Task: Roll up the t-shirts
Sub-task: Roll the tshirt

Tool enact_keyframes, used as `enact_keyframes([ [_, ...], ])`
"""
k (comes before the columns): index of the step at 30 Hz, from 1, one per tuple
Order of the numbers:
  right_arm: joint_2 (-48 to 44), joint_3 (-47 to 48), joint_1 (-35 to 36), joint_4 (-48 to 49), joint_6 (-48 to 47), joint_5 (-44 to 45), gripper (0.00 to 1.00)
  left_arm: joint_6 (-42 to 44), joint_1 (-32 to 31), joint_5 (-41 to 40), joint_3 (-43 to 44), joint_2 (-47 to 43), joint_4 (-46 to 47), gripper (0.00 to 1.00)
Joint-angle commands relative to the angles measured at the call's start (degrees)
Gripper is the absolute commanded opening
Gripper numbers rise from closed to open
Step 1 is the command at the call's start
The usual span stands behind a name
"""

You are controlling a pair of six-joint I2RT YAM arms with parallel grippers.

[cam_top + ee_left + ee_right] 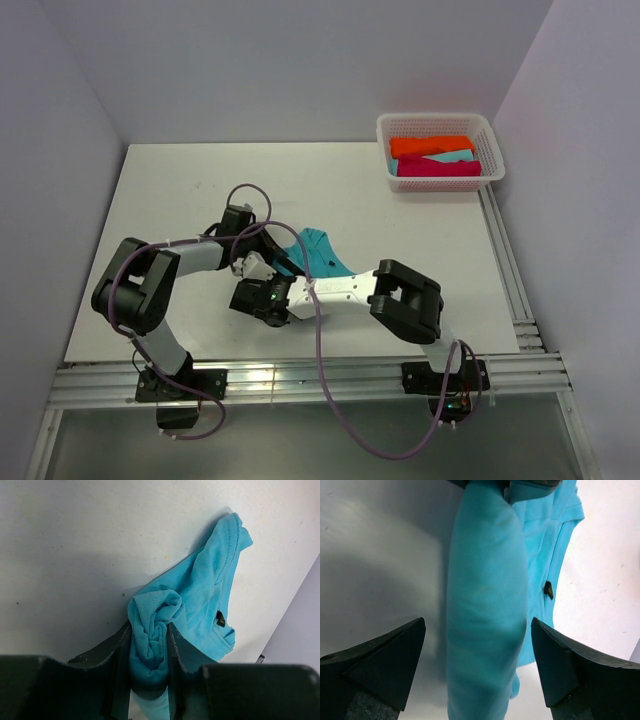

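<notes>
**Jaws on a half-rolled turquoise tee**

Left jaws are clenched on the bunched, wound end of the turquoise t-shirt. Right jaws stand wide apart, straddling the roll without visibly touching it.

The white worktop is matte and lightly speckled. At its upper right sits a white plastic lattice basket holding an orange tee, a pale turquoise tee and a magenta tee, all already in neat bundles.

The turquoise t-shirt lies at centre frame in the top view, between the two wrists. It is soft knit jersey, one part a smooth plump tube, the rest fanned loose with stitched hems. A small dark label shows near its edge.

Rolling looks partway done. Next, the right jaws probably need to close on the tube so the loose part winds in tight.
</notes>
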Motion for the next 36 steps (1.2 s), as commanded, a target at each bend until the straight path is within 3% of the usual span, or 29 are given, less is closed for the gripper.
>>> enact_keyframes([
  [1, 2.77, 2.75, 0.58, -2.62, 2.29, 6.32, 0.93, -0.51, -0.33, 2.42, 0.3, 0.11, -1.16, 0.08],
  [5, 3.04, 1.78, 0.75, -0.78, 1.58, 7.54, 0.85, -0.6, -0.33, 2.6, -0.05, -0.15, -1.16, 0.08],
  [10, 4.53, 2.74, 1.45, -0.16, 0.88, 9.4, 0.84, -1.39, -0.24, 3.04, -0.93, -0.07, -0.45, 0.08],
  [16, 7.52, 3.98, 1.63, -2.36, 2.28, 11.86, 0.62, -2.62, -0.24, 3.74, -1.46, -0.07, 0.69, 0.08],
  [18, 6.91, 2.58, 1.63, -2.01, 2.9, 11.42, 0.46, -3.32, 0.02, 4.01, -1.9, -0.07, 1.04, 0.08],
  [19, 6.65, 1.61, 1.63, -1.83, 3.94, 10.81, 0.29, -3.41, 0.02, 4.01, -2.07, -0.15, 1.13, 0.08],
  [22, 4.36, -0.84, 1.37, -0.52, 5.7, 7.49, 0.0, -3.76, 0.2, 3.83, -2.08, -0.59, 0.95, 0.09],
  [25, -0.02, -4.79, -0.12, 3.6, 6.06, 2.82, 0.0, -3.59, 0.28, 3.66, -2.51, -1.38, 1.21, 0.12],
  [30, -10.92, -12.36, -4.86, 14.06, 6.24, -12.64, 0.0, -2.97, 0.81, 2.95, -4.09, -4.63, 2.18, 0.35],
  [31, -12.68, -15.59, -5.92, 15.91, 6.59, -15.27, 0.0, -3.06, 0.99, 3.04, -4.88, -5.59, 2.53, 0.44],
  [36, -23.67, -29.56, -16.63, 32.08, 10.19, -38.18, 0.0, -2.36, 3.09, 5.15, -7.52, -9.11, 6.31, 0.69],
])
